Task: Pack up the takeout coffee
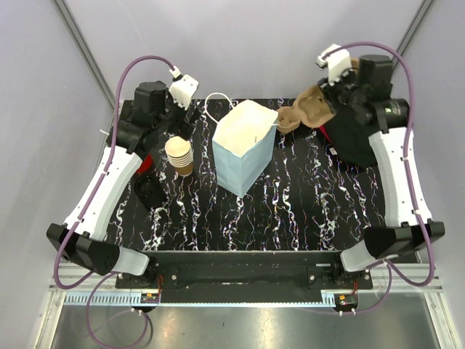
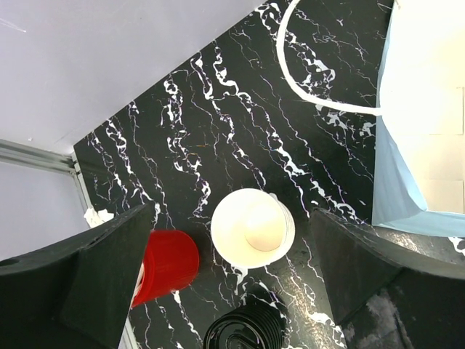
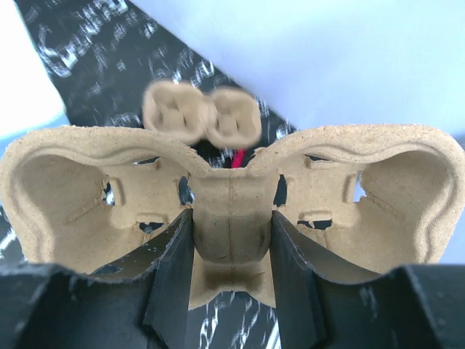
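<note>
Black lids (image 1: 150,190) sit at 8 o'clock, cut off in the left wrist view. Beyond, the left tool (image 2: 232,247) hangs released over the cup stack (image 1: 179,154); a lone coffee cup I cannot tell apart. At 1 o'clock the right tool (image 3: 231,283) grasps the pulp carrier (image 3: 232,196).

**Materials and finish.** We see the pulp carrier (image 3: 232,167) as moulded fibre, matt and grainy, ragged at its cut-outs. The fingers (image 3: 171,283) of the right gripper (image 3: 232,218) look like matt black plastic, faintly textured. We read the table top (image 1: 305,211) as a smooth black sheet with white marble veining and a slight sheen. The bag (image 1: 243,145) is matt paper. The stack of cups (image 1: 179,155) is tan kraft paper, smooth and pale inside. The lids (image 2: 243,331) are glossy black plastic, and the red cylinder (image 2: 166,263) is glossy too.
</note>
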